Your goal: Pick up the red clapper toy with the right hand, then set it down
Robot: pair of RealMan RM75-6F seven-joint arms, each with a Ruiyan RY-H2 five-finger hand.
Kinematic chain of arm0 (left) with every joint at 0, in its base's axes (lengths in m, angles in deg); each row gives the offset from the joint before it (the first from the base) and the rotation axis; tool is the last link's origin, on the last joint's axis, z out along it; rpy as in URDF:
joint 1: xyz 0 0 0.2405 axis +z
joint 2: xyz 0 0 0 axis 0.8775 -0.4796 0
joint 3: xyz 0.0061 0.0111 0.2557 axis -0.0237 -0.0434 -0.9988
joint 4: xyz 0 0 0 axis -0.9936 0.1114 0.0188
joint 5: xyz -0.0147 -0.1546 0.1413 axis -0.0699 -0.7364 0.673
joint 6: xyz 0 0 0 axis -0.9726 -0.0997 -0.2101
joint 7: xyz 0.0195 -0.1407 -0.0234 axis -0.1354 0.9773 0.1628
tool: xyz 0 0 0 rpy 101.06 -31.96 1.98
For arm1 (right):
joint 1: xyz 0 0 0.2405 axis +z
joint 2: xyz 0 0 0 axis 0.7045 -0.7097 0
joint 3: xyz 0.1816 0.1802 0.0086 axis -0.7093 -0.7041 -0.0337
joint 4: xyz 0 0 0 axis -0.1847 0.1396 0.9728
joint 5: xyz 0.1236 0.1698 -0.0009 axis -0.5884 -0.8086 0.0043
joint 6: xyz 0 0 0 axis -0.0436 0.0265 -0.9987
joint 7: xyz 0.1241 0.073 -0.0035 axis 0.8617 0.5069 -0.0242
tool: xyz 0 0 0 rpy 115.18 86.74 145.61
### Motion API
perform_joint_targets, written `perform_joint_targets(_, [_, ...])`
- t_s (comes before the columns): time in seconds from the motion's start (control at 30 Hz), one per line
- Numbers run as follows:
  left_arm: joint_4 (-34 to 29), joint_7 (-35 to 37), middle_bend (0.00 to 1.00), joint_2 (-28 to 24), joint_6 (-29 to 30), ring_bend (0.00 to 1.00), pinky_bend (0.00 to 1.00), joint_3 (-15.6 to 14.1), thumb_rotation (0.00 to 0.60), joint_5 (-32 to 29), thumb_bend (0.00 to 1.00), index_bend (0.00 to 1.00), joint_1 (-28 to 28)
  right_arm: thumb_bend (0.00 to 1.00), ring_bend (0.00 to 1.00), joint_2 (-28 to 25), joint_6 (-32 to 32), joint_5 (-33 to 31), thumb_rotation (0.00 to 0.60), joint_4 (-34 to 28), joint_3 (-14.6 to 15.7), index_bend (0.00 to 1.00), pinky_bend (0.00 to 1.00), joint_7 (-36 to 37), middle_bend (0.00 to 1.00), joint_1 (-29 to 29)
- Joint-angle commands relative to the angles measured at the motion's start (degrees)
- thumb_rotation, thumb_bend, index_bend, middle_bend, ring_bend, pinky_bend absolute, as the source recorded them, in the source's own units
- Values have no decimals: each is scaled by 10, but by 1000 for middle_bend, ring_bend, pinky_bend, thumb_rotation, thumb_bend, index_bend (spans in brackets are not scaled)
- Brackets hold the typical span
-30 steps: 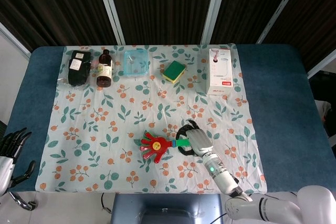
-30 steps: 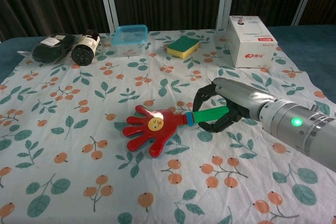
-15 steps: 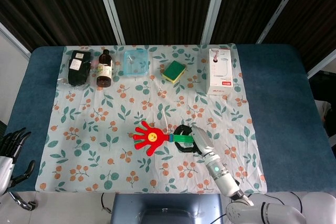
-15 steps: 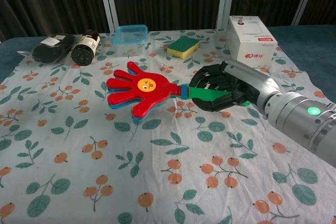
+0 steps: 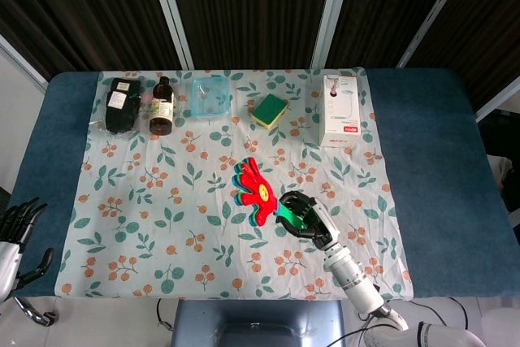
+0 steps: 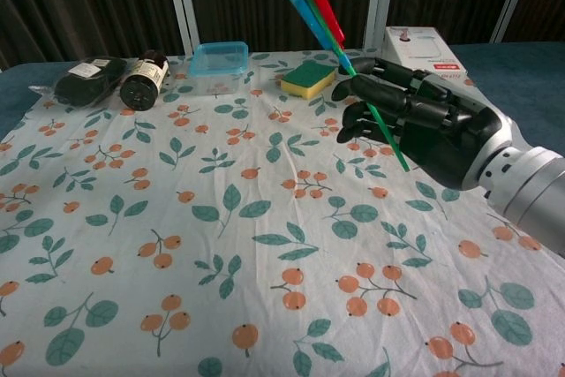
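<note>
Nearest to me, the right robot hand (image 6: 415,121) is curled tight around the green handle of the red clapper toy (image 5: 256,191), which is up off the flowered cloth (image 6: 177,236) and tilted steeply, its red palm rising out of the top of the chest view. The grip sits low on a thin handle with all the weight above it, so I'd judge the toy could swivel or slide through the fingers if the wrist turns quickly. Set down at this angle, the handle end would likely touch first and flop over rather than lie flat.

Off at the near left edge of the bench (image 5: 57,160), the left robot hand (image 5: 16,229) hangs with fingers apart, holding nothing.

A second ago the clapper lay flat on the cloth with the hand just closing on its handle; half a second ago it was lifted and roughly level; now it stands nearly upright.

Further back, the sponge (image 6: 308,78), white carton (image 6: 422,68), blue tub (image 6: 219,61) and brown bottle (image 6: 141,79) haven't moved.
</note>
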Motion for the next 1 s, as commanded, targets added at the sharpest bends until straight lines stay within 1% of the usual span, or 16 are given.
perform_joint_targets(0.03, [0, 1, 0, 0, 0, 0, 81, 0, 600, 1, 431, 0, 0, 566, 619, 44, -32, 53, 600, 105, 10, 883, 623, -243, 617, 7])
perform_joint_targets(0.1, [0, 1, 0, -1, 1, 0, 81, 0, 600, 1, 430, 0, 0, 566, 627, 37, 39, 30, 600, 118, 21, 886, 630, -367, 621, 24])
perform_joint_targets(0.17, [0, 1, 0, -1, 2, 0, 81, 0, 600, 2, 431, 0, 1, 566, 630, 20, 103, 0, 600, 107, 27, 887, 633, -453, 623, 37])
perform_joint_targets(0.2, [-1, 1, 0, -1, 2, 0, 81, -1, 600, 2, 431, 0, 1, 566, 630, 8, 141, -29, 600, 97, 26, 888, 635, -514, 623, 44])
perform_joint_targets(0.3, [-1, 0, 0, 0, 2, 0, 81, -1, 600, 4, 431, 0, 1, 567, 633, -14, 191, -100, 600, 53, 16, 891, 640, -624, 624, 49])
perform_joint_targets(0.4, [-2, -3, 0, 1, 1, 0, 81, -2, 600, 5, 430, 0, 0, 567, 636, -37, 210, -159, 600, -2, 5, 894, 643, -678, 624, 49])
perform_joint_targets(0.47, [-3, -5, 0, 1, -1, 0, 81, -2, 600, 5, 431, 0, 0, 566, 636, -51, 213, -181, 600, -35, -2, 894, 643, -684, 624, 48])
perform_joint_targets(0.5, [-3, -6, 0, 1, -2, 0, 81, -2, 600, 5, 431, 0, -1, 566, 636, -58, 208, -181, 600, -55, -6, 895, 643, -676, 624, 46])
perform_joint_targets(0.57, [-4, -7, 0, 1, -2, 0, 82, -2, 600, 6, 431, 0, -1, 566, 636, -59, 177, -138, 600, -79, -11, 895, 643, -631, 624, 38])
perform_joint_targets(0.67, [-4, -13, 0, 3, -4, 0, 81, -2, 600, 4, 431, 0, -1, 566, 636, -49, 80, -25, 600, -105, -11, 895, 643, -454, 624, 12])
perform_joint_targets(0.7, [-5, -15, 0, 3, -6, 0, 81, -2, 600, 4, 432, 0, -2, 567, 637, -39, 24, 18, 600, -96, -10, 895, 643, -390, 624, 0])
perform_joint_targets(0.73, [-6, -16, 0, 3, -7, 0, 81, -2, 600, 4, 432, 0, -2, 567, 638, -29, -13, 39, 600, -81, -9, 895, 645, -362, 624, -8])
perform_joint_targets(0.77, [-6, -18, 0, 3, -7, 0, 81, -3, 600, 5, 432, 0, -2, 567, 639, -16, -44, 48, 600, -66, -11, 895, 646, -346, 624, -15])
perform_joint_targets(0.8, [-7, -20, 0, 4, -7, 0, 81, -2, 600, 5, 431, 0, -2, 567, 640, -8, -75, 56, 600, -67, -10, 895, 647, -304, 624, -23])
perform_joint_targets(0.9, [-7, -23, 0, 4, -7, 0, 81, -2, 600, 4, 430, 0, -2, 567, 643, -9, -138, 65, 600, -80, -10, 892, 654, -196, 624, -43])
perform_joint_targets(1.0, [-7, -24, 0, 4, -8, 0, 81, -2, 600, 3, 430, 0, -2, 567, 662, 5, -194, 47, 600, -84, -19, 883, 675, -120, 624, -68])
